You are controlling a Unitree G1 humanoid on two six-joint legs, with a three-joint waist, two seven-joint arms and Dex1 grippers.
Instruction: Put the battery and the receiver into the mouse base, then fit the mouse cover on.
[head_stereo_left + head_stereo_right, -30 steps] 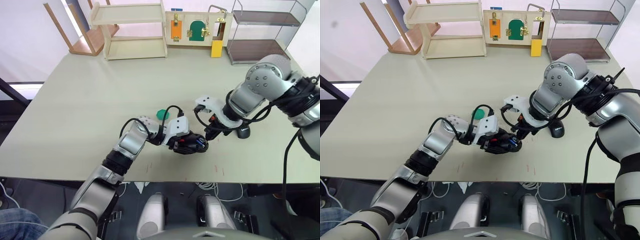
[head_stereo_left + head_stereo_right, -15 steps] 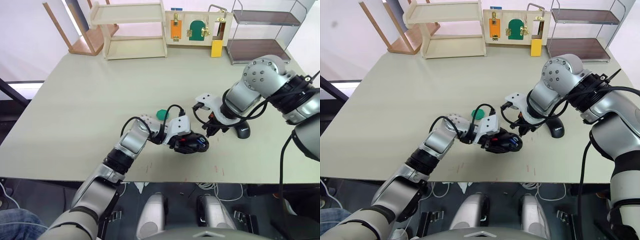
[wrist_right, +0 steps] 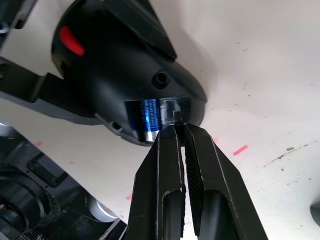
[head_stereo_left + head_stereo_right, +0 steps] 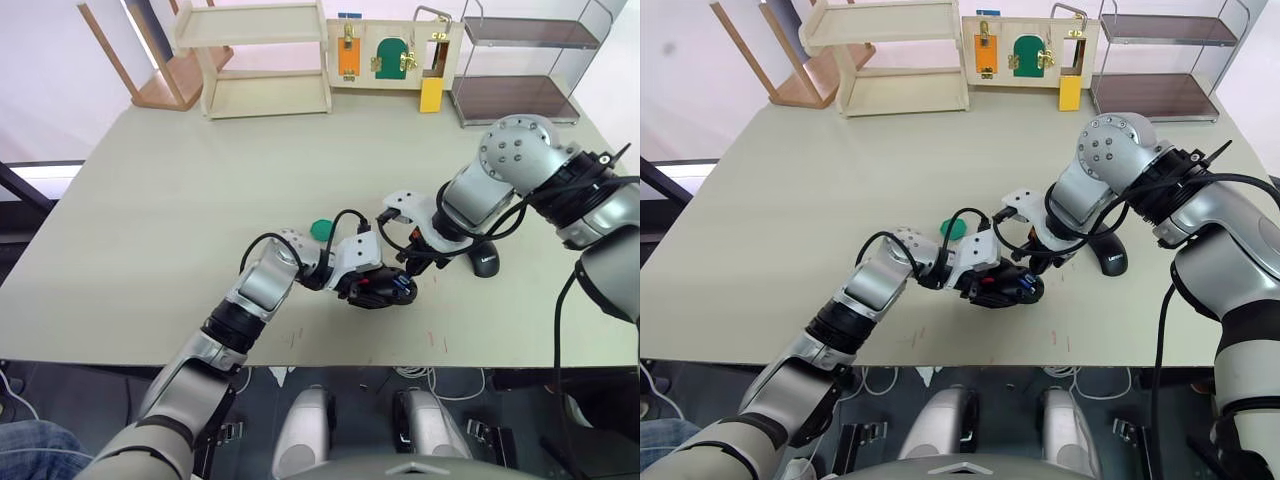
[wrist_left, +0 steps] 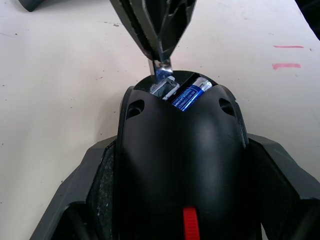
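Near the table's front edge (image 4: 120,320), the left gripper (image 4: 372,285) clamps the mouse base (image 4: 385,290) from both sides, steadying it on the tabletop with the open hollows turned toward the right arm; the left forearm reaches in low, elbow bent, wrist cocked inward. Seated in its bay lies the blue battery (image 5: 189,95), already in place beside a narrower slot. Just beyond, the right gripper (image 3: 180,129) has closed in on the base over the past second, its elbow drawn in and wrist angled down from the far right, and now pinches the receiver (image 5: 161,70), whose silvery plug end hangs just above or at the mouth of that slot; whether it has touched the slot wall cannot be told. That approach suggests the second insertion is under way: the battery step looks done, the dongle is not yet pushed home, and the cover comes last. A little farther back to the right, the mouse cover (image 4: 487,262) rests on the table behind the right wrist, well clear of the base. A small green disc (image 4: 321,229) sits on the table just behind the left wrist, and at the far edge stand a wooden shelf (image 4: 265,55) and a latch board (image 4: 385,55).
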